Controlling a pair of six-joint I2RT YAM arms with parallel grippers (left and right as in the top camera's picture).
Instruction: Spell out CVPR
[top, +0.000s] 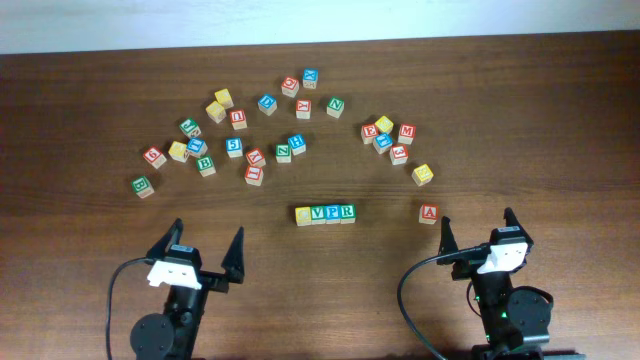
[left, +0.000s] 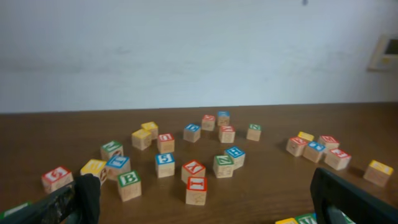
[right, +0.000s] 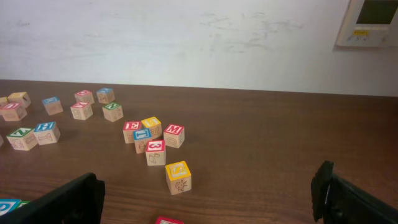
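Note:
A row of four letter blocks lies at the table's middle front: a yellow block (top: 303, 215), a green V (top: 318, 214), a blue P (top: 333, 213) and a green R (top: 347, 212), touching side by side. Its left end shows at the bottom of the left wrist view (left: 297, 219). My left gripper (top: 207, 250) is open and empty, raised at the front left. My right gripper (top: 478, 232) is open and empty at the front right, just in front of a red A block (top: 429, 213).
Many loose letter blocks are scattered across the far half of the table, a wide group at the left and middle (top: 235, 147) and a smaller cluster at the right (top: 388, 138). A yellow block (top: 422, 174) lies apart; it also shows in the right wrist view (right: 178, 177).

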